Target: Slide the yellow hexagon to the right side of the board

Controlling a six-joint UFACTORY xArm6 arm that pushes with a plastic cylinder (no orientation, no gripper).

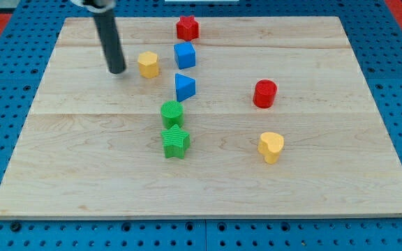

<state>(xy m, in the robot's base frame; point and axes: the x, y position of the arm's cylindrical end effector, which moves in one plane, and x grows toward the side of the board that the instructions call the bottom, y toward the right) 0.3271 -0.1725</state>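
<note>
Camera view shows my tip, the bare end of a smooth dark rod, resting on the pale wooden board just left of the yellow hexagon, not touching it. Right of the hexagon sits a blue cube; a ribbed green star lies lower down.

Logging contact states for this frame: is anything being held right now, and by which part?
Nothing is held. My tip stands on the board just to the view's left of the yellow hexagon, with a small gap between them.

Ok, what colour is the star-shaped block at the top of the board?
Red star, clearest in the camera view.
</note>
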